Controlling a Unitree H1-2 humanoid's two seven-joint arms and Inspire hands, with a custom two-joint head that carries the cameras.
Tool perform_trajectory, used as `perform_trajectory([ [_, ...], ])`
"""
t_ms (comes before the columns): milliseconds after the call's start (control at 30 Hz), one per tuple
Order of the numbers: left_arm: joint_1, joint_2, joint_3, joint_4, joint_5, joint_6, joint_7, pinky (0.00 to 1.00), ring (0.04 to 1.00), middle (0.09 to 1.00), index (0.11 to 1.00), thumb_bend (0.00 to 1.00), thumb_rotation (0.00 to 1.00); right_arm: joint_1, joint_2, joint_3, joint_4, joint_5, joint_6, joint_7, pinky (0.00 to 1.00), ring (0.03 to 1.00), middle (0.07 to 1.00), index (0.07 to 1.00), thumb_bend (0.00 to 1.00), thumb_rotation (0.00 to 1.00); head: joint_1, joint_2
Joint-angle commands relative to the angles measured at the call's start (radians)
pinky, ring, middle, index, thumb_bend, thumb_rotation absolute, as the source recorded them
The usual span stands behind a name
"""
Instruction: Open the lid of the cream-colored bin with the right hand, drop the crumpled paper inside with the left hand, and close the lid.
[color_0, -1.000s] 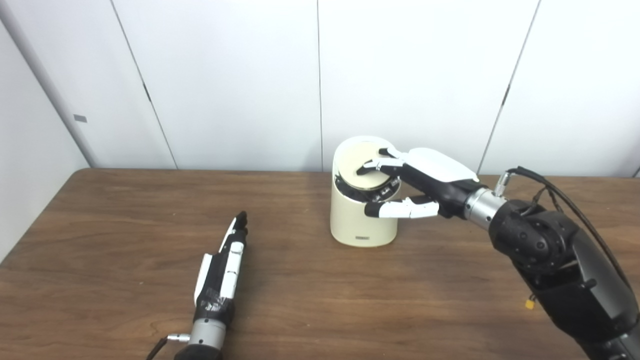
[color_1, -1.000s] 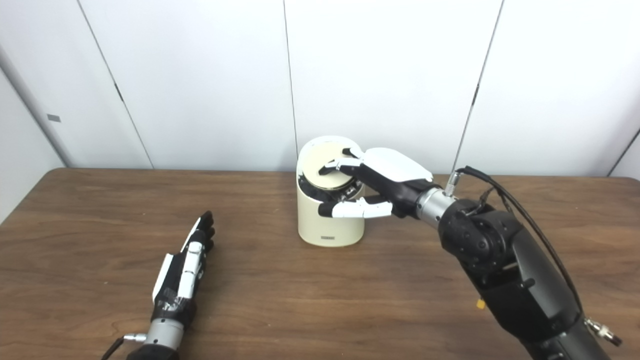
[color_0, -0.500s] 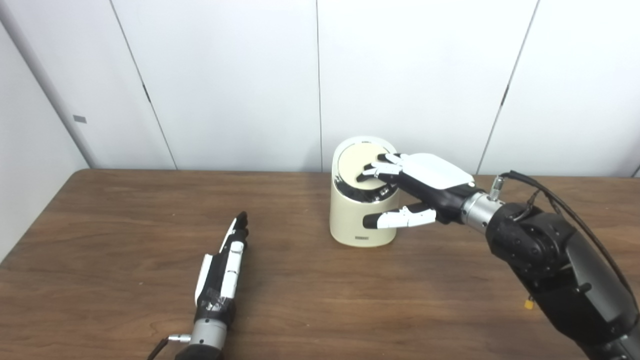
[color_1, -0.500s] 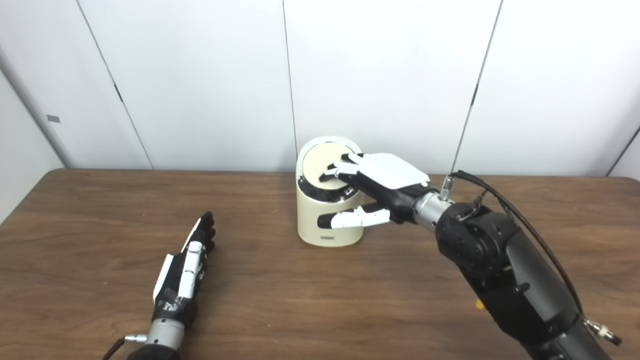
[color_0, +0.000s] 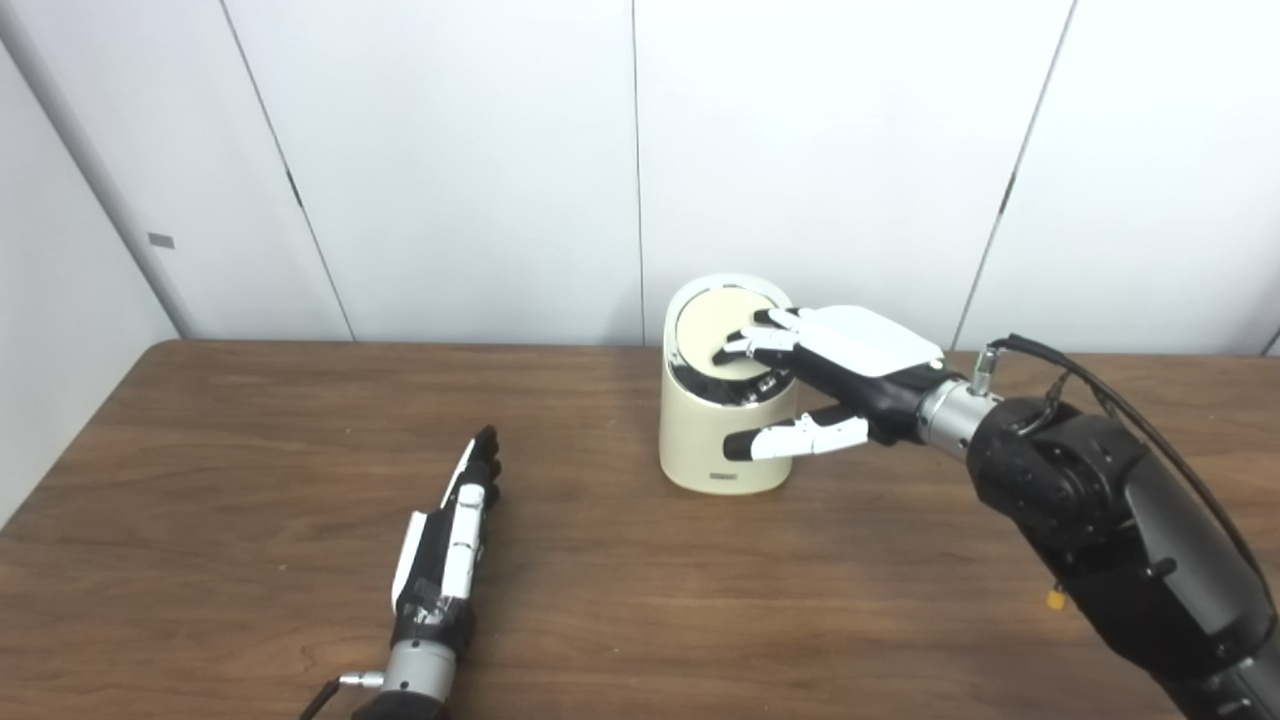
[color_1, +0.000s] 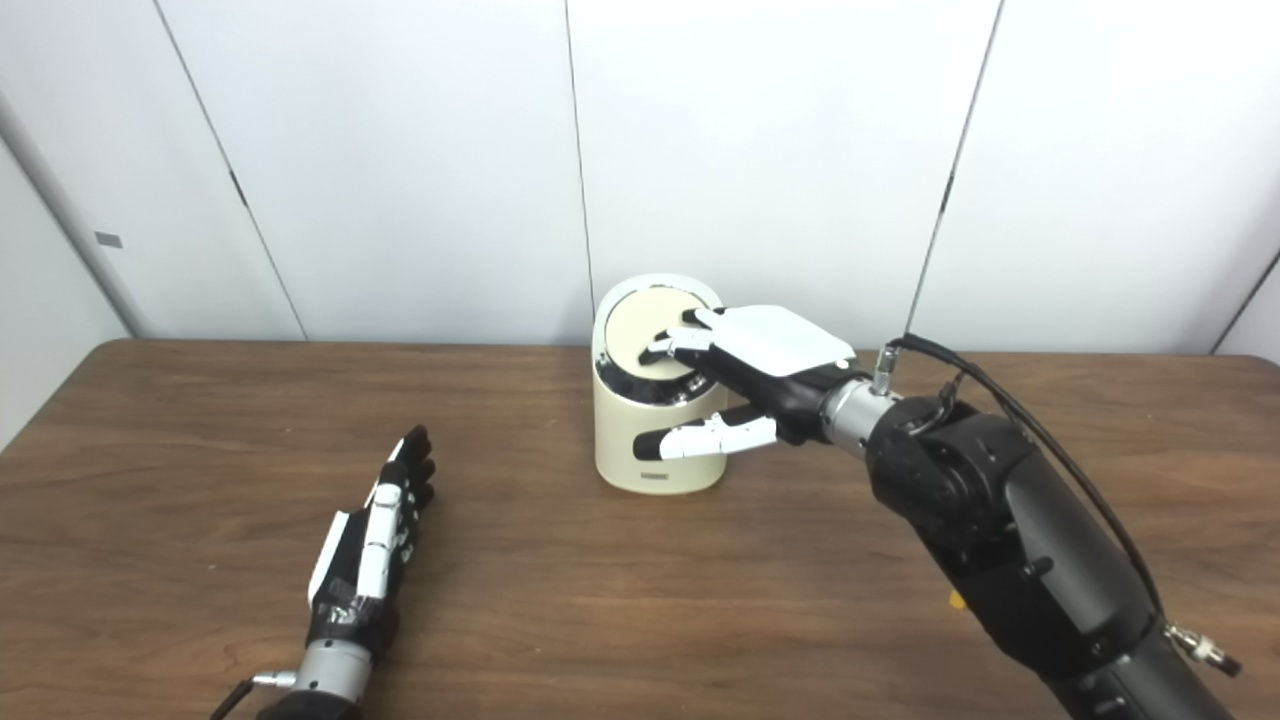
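- The bin (color_0: 725, 440) stands upright at the table's (color_0: 250, 420) far side.
- The right hand (color_0: 835, 365), fingers spread, presses its lid (color_0: 715, 325).
- The left hand (color_0: 450, 535) lies flat, empty, fingers straight.

Lab-like room: bare white wall panels (color_0: 830, 150), wooden table (color_0: 250, 440).

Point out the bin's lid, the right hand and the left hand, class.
lid (color_0: 712, 322), left eye view, bare disc left of fingertips.
right hand (color_0: 850, 350), left eye view, white back.
left hand (color_1: 375, 530), right eye view, white back.

The right hand (color_1: 745, 375) is pressing its fingers (color_1: 672, 345) on the lid (color_1: 640, 333) of the cream-colored bin (color_1: 645, 440); the left hand (color_1: 375, 540) is lying flat on the surface (color_1: 640, 600).
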Motion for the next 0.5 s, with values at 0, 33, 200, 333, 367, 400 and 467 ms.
perform_trajectory([
  [0, 0.008, -0.004, -0.009, -0.022, -0.005, 0.026, -0.01, 1.0, 1.0, 1.0, 1.0, 0.48, 1.0, 0.017, -0.016, 0.002, 0.011, 0.004, 0.029, 0.052, 1.0, 1.0, 0.921, 0.927, 0.65, 1.0, 0.0, 0.003],
  [33, 0.007, -0.003, -0.01, -0.021, -0.004, 0.026, -0.011, 1.0, 1.0, 1.0, 1.0, 0.48, 1.0, 0.019, -0.011, -0.012, 0.001, 0.014, 0.034, 0.042, 1.0, 1.0, 0.936, 0.937, 0.65, 1.0, 0.0, 0.003],
  [200, 0.007, 0.001, -0.012, -0.012, 0.003, 0.027, -0.012, 1.0, 1.0, 1.0, 1.0, 0.47, 1.0, 0.016, 0.015, -0.09, -0.028, 0.064, 0.035, -0.014, 0.97, 1.0, 0.983, 0.958, 0.63, 1.0, -0.001, 0.004],
  [333, 0.004, 0.002, -0.011, -0.007, 0.001, 0.03, -0.013, 1.0, 1.0, 1.0, 1.0, 0.48, 0.96, 0.005, 0.02, -0.144, -0.023, 0.09, 0.009, -0.06, 0.94, 1.0, 0.99, 0.975, 0.61, 1.0, -0.001, 0.002],
  [367, 0.003, 0.003, -0.011, -0.005, -0.001, 0.027, -0.014, 1.0, 1.0, 1.0, 1.0, 0.49, 0.94, 0.003, 0.02, -0.156, -0.025, 0.09, 0.01, -0.067, 0.95, 1.0, 0.994, 0.979, 0.6, 1.0, -0.001, 0.002],
  [400, 0.002, 0.003, -0.01, -0.001, -0.002, 0.024, -0.016, 1.0, 1.0, 1.0, 1.0, 0.49, 0.94, 0.003, 0.02, -0.166, -0.027, 0.088, 0.013, -0.072, 0.96, 1.0, 0.996, 0.981, 0.6, 1.0, -0.003, 0.0],
  [467, 0.002, 0.003, -0.01, 0.0, 0.001, 0.027, -0.013, 1.0, 1.0, 1.0, 1.0, 0.49, 0.93, 0.003, 0.024, -0.187, -0.026, 0.095, 0.012, -0.086, 0.98, 1.0, 0.993, 0.982, 0.59, 1.0, -0.005, 0.0],
])
